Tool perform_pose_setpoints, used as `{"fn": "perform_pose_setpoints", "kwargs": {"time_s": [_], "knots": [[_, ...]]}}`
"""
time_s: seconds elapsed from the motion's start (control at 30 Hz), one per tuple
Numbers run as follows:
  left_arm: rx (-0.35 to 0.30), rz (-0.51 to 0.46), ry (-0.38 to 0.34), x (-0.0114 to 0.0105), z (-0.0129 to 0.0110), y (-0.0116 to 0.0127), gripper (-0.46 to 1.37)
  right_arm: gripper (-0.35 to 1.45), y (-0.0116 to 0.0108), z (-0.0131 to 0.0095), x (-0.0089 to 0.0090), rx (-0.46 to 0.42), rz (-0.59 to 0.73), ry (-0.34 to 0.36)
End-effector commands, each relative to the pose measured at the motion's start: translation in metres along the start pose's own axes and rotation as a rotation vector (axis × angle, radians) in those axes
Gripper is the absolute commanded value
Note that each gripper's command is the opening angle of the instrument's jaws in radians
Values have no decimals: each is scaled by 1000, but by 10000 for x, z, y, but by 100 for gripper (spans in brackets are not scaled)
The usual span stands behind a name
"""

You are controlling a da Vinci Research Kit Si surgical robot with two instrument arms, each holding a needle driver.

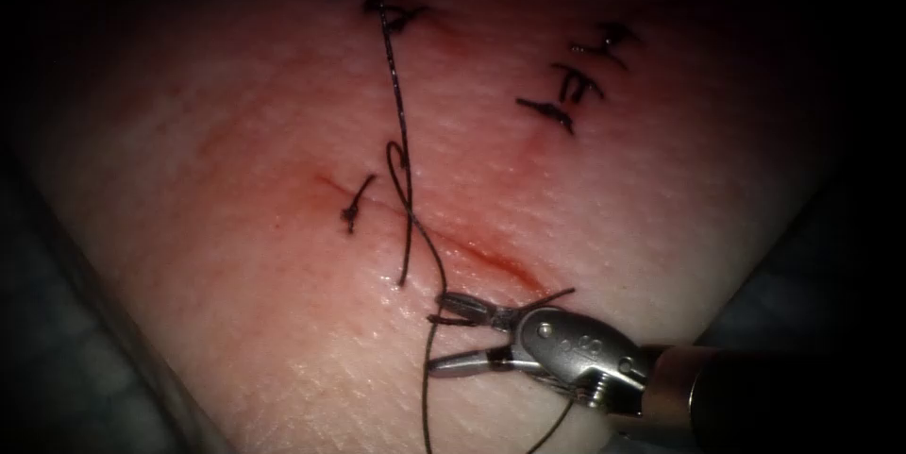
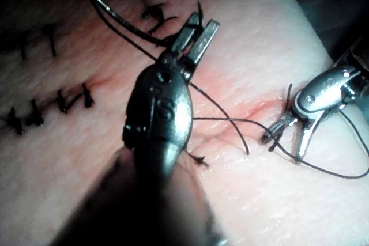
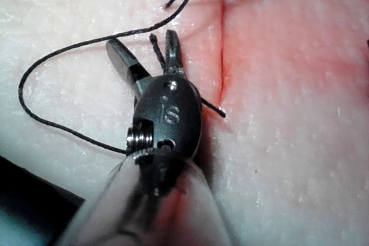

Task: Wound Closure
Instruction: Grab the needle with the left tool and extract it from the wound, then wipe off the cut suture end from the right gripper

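Observation:
My left tool [image 2: 203, 24] is shut on the curved needle [image 2: 118, 20] near one end of its curve. The rest of the needle arcs free above the tissue [image 1: 236, 322], not in it. Dark thread [image 1: 401, 133] runs down across the cut [image 1: 481, 256], loops over it and trails past my right tool [image 1: 436, 333]. That tool stands open at the cut's lower end, holding nothing. Between its jaws [image 3: 141, 41] lies a short thread end [image 3: 155, 44]. The left wrist view also shows the right tool [image 2: 282, 148] open beside the cut [image 2: 253, 108].
Older stitches [image 1: 576, 86] mark the tissue at the upper right, and more [image 1: 377, 1] sit near the top middle. A short cut thread end [image 1: 357, 204] sticks up left of the cut. Slack thread [image 3: 34, 73] curls on the tissue by the right tool. Red fluid [image 1: 500, 265] lines the cut.

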Motion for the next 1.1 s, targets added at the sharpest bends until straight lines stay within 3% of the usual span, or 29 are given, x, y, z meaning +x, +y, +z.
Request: {"fn": "perform_pose_setpoints", "kwargs": {"time_s": [0.03,0.5,0.77,0.97,1.1], "knots": [[0,1,-3,-5,-3,5,-35,57,2,-2,3,-2,-3,0],[17,8,-83,-57,-35,76,-35,60,21,-31,34,-10,-24,-10],[31,18,-134,-111,-55,126,-35,63,35,-61,54,-37,-50,-29],[39,-1,-135,-133,-62,139,-35,69,43,-75,59,-43,-45,-12],[33,-8,-134,-133,-69,135,-35,77,50,-90,56,-55,-91,11]]}}
